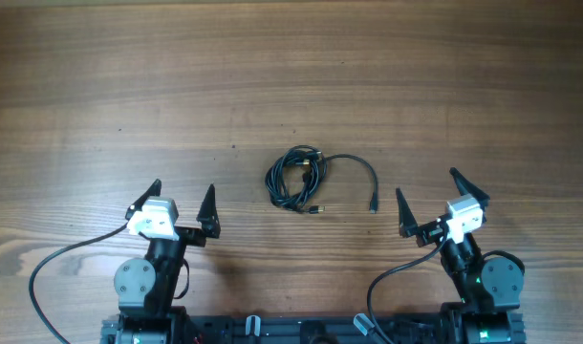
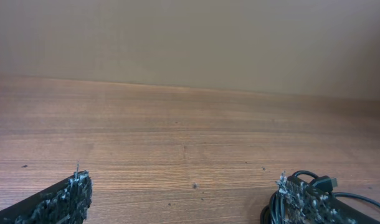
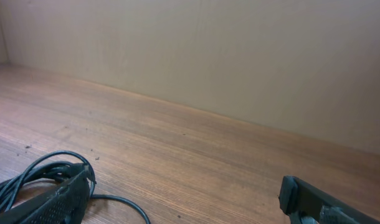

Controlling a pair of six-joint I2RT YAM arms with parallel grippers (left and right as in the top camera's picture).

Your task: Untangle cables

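Overhead: the thin black cables lie on the brown wood-grain table, near its middle, between the two arms and a little ahead of them. Most of the cord is wound into a rough, tangled loop. One loose tail leaves the loop's right side, arcs right, then bends down toward the robot and ends in a small connector plug. A second small plug shows at the loop's lower edge.

The left gripper sits to the left of the loop, well apart from it, with its black pointed fingers spread wide and nothing between them. The right gripper sits to the right, near the tail's plug but not touching it, also spread wide and empty.

Left wrist view: the left gripper shows only bare table between its fingers. Part of the thin black cables peeks out behind the right-hand finger. A pale beige wall rises behind the table.

Right wrist view: the right gripper is wide apart. The thin black cables curl at lower left, behind the left-hand finger. Cord and finger do not touch.
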